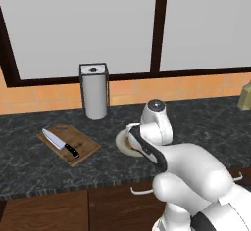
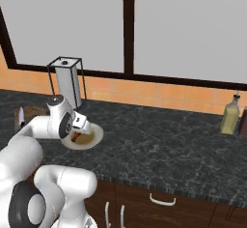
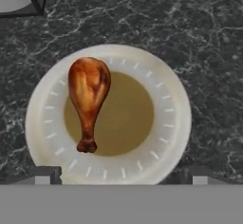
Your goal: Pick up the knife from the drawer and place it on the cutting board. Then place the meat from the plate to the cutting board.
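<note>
The knife (image 1: 60, 142) lies on the brown cutting board (image 1: 81, 149), at the left of the dark counter, blade pointing to the back left. To its right is the cream plate (image 3: 173, 118) with the reddish-brown meat (image 3: 88, 92), a drumstick lying left of the plate's middle with its thick end away from the fingertips. My gripper (image 3: 122, 176) hangs open above the plate's near rim, one fingertip (image 3: 45, 175) at each side, with nothing between them. In the right base view the hand hovers over the plate (image 2: 94, 136) and the meat (image 2: 75, 137).
A paper towel holder (image 1: 94, 90) stands at the back wall, behind the board and the plate. An oil bottle (image 2: 230, 114) stands far to the right on the counter. Bare dark stone stretches between the plate and the bottle.
</note>
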### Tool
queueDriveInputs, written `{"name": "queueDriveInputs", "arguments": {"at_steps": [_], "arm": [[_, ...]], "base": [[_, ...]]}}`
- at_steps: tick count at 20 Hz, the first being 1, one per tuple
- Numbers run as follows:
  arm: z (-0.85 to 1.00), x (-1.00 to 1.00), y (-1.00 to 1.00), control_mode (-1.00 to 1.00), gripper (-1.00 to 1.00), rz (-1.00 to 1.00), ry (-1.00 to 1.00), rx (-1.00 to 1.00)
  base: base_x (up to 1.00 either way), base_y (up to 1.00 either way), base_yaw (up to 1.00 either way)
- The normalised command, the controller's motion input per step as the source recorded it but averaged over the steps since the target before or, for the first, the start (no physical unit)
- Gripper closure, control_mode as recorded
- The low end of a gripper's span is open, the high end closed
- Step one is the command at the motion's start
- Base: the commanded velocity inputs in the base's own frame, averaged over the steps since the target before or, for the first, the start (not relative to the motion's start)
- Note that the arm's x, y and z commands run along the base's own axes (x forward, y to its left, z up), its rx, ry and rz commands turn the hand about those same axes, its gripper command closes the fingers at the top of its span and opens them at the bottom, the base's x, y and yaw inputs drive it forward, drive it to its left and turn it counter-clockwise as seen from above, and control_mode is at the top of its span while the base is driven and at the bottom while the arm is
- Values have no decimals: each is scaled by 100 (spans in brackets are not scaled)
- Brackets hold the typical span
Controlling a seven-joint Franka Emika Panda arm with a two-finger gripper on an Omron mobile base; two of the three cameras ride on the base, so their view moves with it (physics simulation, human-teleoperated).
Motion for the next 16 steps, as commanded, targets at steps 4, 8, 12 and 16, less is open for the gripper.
{"name": "queueDriveInputs", "arguments": {"at_steps": [4, 8, 12, 16], "arm": [[2, 58, 12, -100, -100, 0, 17, 1], [1, 49, 17, -100, -100, 0, 26, 0], [-7, 3, 16, -100, -100, 0, 6, 0], [-45, 7, 13, -100, -100, 0, 0, 0]], "base": [[0, 0, 0], [0, 0, 0], [0, 0, 0], [0, 0, 0]]}}
